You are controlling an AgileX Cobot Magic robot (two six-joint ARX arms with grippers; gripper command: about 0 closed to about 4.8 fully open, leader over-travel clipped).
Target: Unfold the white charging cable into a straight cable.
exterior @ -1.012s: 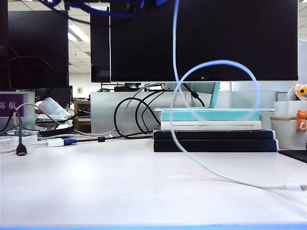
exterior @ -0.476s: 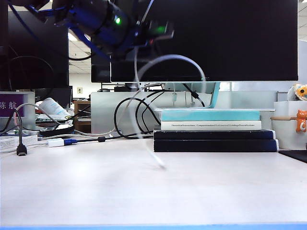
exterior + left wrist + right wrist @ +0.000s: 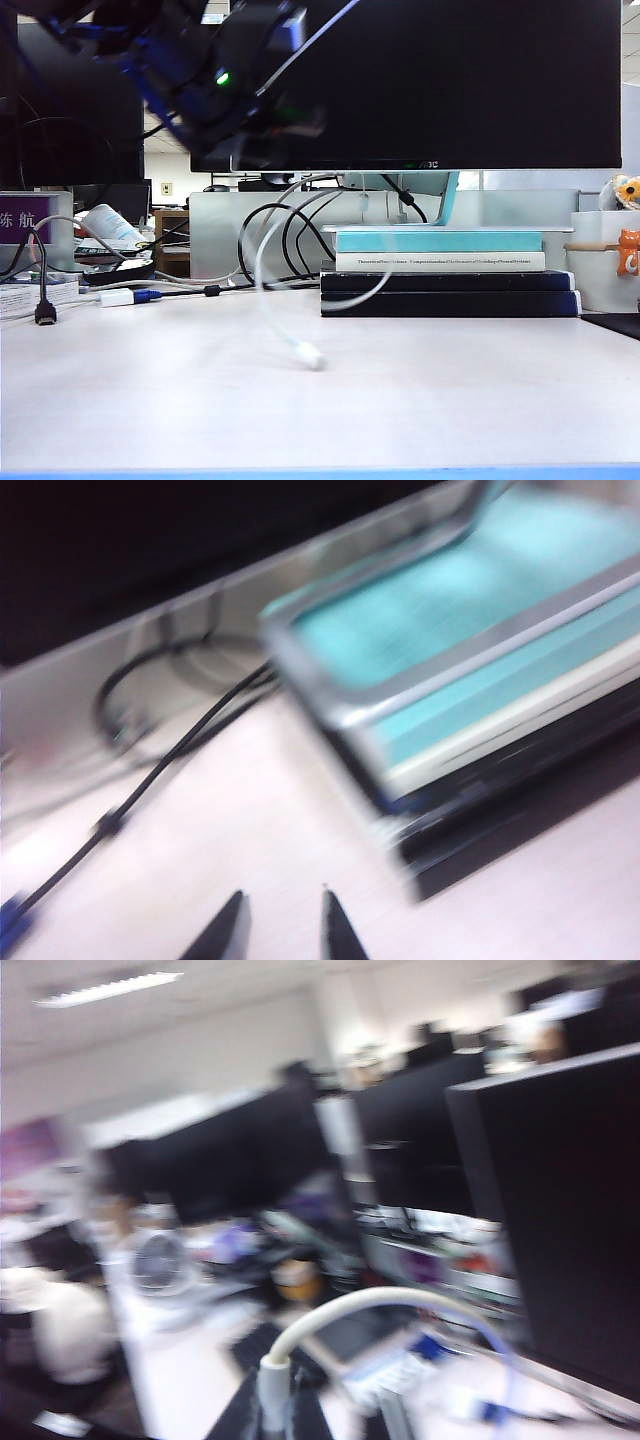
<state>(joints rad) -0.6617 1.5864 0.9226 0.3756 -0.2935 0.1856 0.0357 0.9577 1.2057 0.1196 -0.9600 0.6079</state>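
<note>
The white charging cable (image 3: 260, 285) hangs blurred from under a dark, blurred mass of arm parts (image 3: 220, 80) at the upper left of the exterior view. It curves down to its free plug (image 3: 310, 355), just over the table, left of centre. I cannot tell the two grippers apart in that mass. In the right wrist view my right gripper (image 3: 272, 1410) is shut on the cable's other plug (image 3: 272, 1385), and the cord (image 3: 380, 1298) arcs away from it. My left gripper (image 3: 283, 925) hangs above the table beside the books, jaws apart, with nothing between them.
A stack of books (image 3: 450, 270) sits under the big black monitor (image 3: 430, 80) at centre right. Black monitor cables (image 3: 270, 240) loop behind the hanging cable. A white adapter with a blue plug (image 3: 125, 296) and a black plug (image 3: 44, 313) lie at the left; small toys (image 3: 628, 250) stand at the right edge.
The cable's wide loop in front of the monitor has collapsed and swung left. Its free plug has left the table's right edge for left of centre. The arms have come into view at upper left.
</note>
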